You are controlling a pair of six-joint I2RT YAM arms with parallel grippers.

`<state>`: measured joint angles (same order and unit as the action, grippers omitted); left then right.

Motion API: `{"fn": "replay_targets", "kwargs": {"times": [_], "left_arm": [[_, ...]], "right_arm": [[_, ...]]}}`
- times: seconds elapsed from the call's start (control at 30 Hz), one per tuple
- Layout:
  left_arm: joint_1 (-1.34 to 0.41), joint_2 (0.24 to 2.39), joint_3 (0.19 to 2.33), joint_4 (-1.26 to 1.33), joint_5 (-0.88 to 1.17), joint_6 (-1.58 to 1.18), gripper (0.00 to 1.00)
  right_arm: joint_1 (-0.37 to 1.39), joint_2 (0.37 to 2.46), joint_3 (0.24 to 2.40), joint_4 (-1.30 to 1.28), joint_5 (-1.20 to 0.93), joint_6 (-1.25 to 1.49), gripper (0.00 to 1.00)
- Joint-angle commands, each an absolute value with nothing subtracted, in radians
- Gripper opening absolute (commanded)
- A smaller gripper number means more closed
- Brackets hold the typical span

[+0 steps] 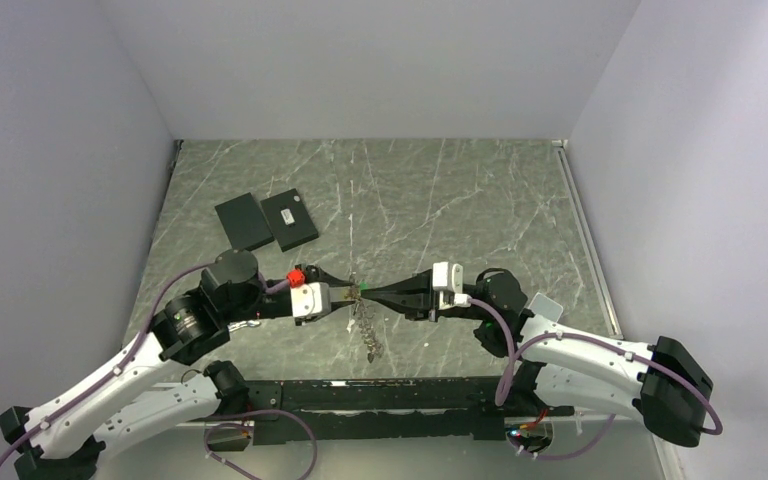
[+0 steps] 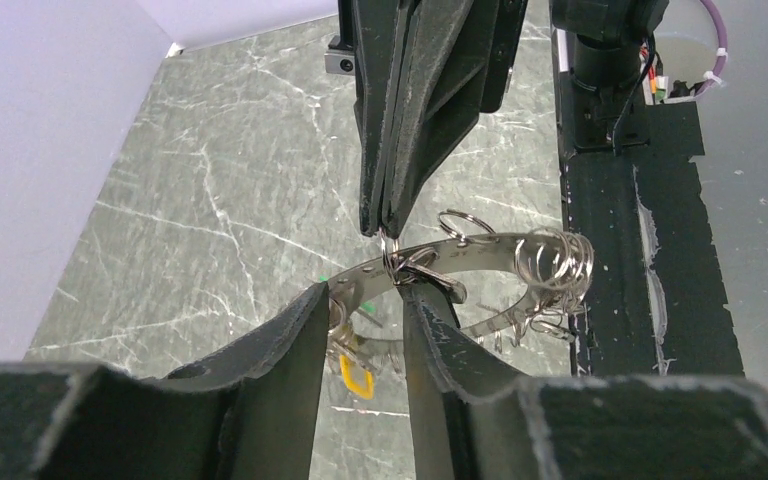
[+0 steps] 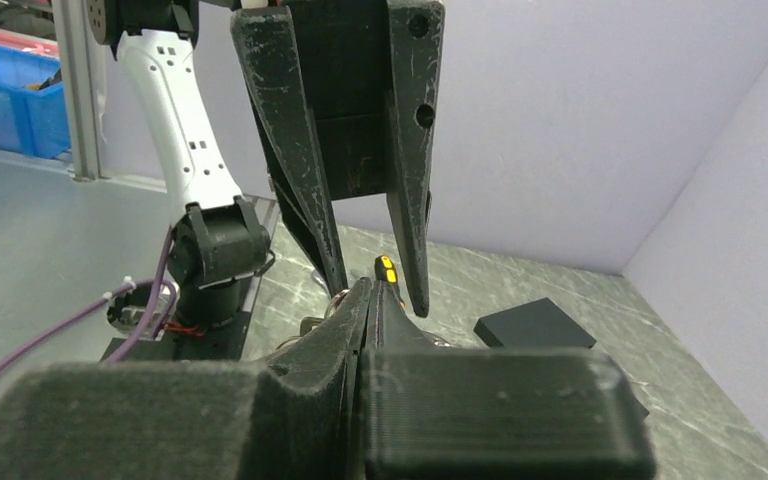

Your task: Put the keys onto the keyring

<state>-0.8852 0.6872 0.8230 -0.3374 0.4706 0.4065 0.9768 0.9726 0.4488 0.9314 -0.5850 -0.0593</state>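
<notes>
The two grippers meet tip to tip above the middle of the table. My right gripper (image 1: 368, 291) is shut, pinching a small metal ring of the keyring (image 2: 392, 250). The keyring's grey chain-like cord (image 1: 368, 332) hangs from there in the air, well above the table; in the left wrist view it curves as a metal band carrying several loose rings (image 2: 555, 262), with a green tag (image 2: 322, 280). My left gripper (image 2: 365, 300) is open, its fingers either side of the band. A key with a yellow touch (image 2: 357, 378) hangs by its left finger; its yellow-dotted black head (image 3: 387, 268) shows between those fingers, beyond my shut right gripper (image 3: 373, 290).
Two flat black plates (image 1: 243, 221) (image 1: 292, 220) lie at the back left; one (image 3: 535, 325) shows in the right wrist view. A white scrap (image 1: 545, 306) sits by the right arm. A black rail (image 1: 390, 395) runs along the near edge, and walls close in three sides.
</notes>
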Motion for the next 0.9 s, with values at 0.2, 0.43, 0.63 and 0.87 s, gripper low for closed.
{"fn": "replay_targets", "kwargs": {"times": [0.2,0.43,0.63,0.87], "left_arm": [[-0.885,0.657,0.904,-0.437,0.462,0.458,0.51],[-0.886,0.668,0.876,-0.369,0.491,0.438,0.38],[-0.886,0.691,0.864,-0.341,0.520,0.428,0.33],[-0.885,0.700,0.865,-0.349,0.537,0.417,0.33]], "right_arm": [[0.977,0.962,0.485,0.961,-0.592,-0.083,0.00],[0.977,0.963,0.492,0.958,-0.596,-0.084,0.00],[0.977,0.960,0.495,0.958,-0.593,-0.085,0.00],[0.977,0.965,0.498,0.966,-0.597,-0.087,0.00]]}}
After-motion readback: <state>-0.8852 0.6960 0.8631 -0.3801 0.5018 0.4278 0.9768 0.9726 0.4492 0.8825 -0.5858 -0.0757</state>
